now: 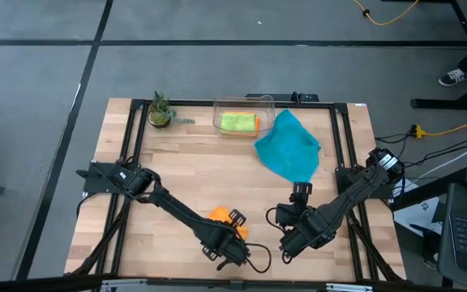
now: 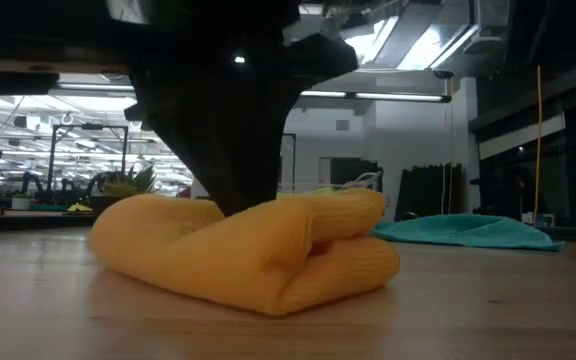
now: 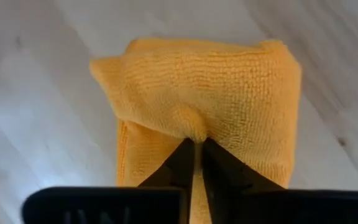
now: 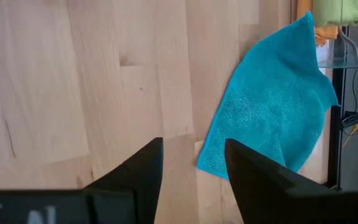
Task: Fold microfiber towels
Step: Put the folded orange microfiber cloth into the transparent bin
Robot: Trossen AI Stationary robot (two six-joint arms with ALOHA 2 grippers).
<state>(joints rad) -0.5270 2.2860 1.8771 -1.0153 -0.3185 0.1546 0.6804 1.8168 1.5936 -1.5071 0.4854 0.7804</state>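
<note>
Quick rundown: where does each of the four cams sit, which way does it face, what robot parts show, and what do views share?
High: overhead, looking straight down; both arms, table, clear bin, plant.
Low: table height, looking across; dark arm above folded orange towel.
Left wrist: looks past left gripper pinching orange towel.
Right wrist: looks past open right gripper at teal towel.
Shared: orange towel in high, low, left wrist; teal towel in high, low, right wrist.
</note>
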